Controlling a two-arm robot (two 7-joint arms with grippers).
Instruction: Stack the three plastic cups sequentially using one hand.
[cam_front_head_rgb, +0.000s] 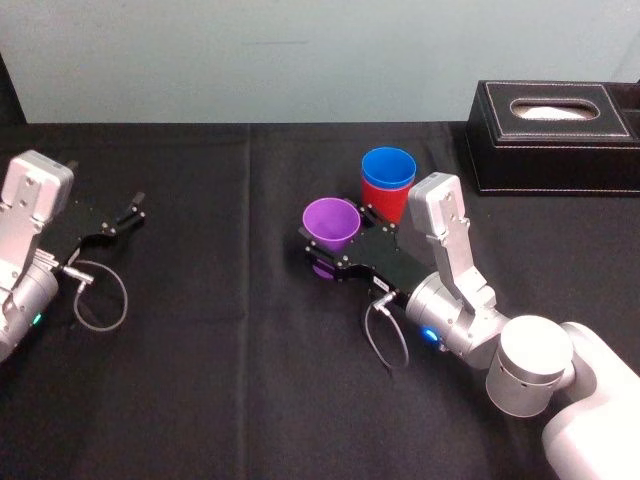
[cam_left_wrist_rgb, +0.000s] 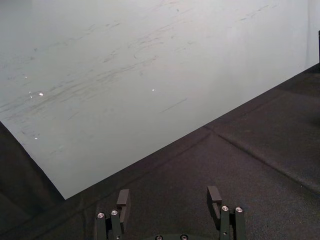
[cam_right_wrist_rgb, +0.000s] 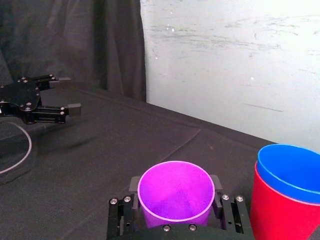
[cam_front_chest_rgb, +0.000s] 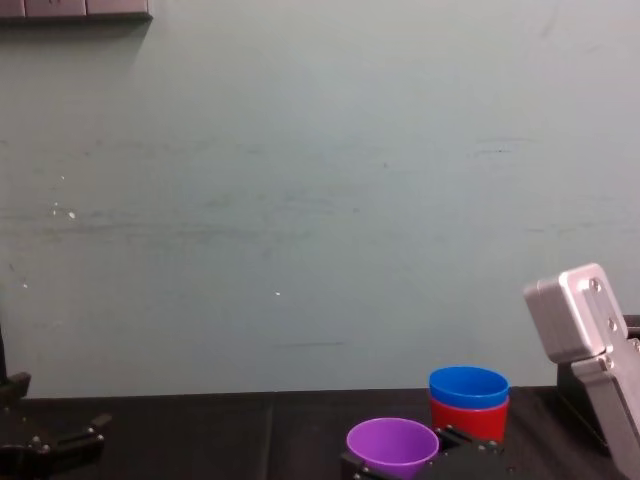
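The purple cup (cam_front_head_rgb: 331, 222) stands upright on the black table, left of and a little nearer than the other two. My right gripper (cam_front_head_rgb: 334, 248) reaches in from the right and is closing on it: in the right wrist view both fingers (cam_right_wrist_rgb: 216, 183) are at the sides of the purple cup (cam_right_wrist_rgb: 176, 192). Close beside it, the blue cup (cam_front_head_rgb: 388, 167) sits nested inside the red cup (cam_front_head_rgb: 384, 201), also seen as blue cup (cam_right_wrist_rgb: 292, 170) in red cup (cam_right_wrist_rgb: 275, 210). My left gripper (cam_front_head_rgb: 130, 212) rests open and empty at the far left.
A black stitched tissue box (cam_front_head_rgb: 555, 135) stands at the back right, close behind the red and blue cups. A grey cable (cam_front_head_rgb: 385, 335) loops from the right wrist onto the cloth. The black tablecloth (cam_front_head_rgb: 230, 330) stretches bare between the two arms.
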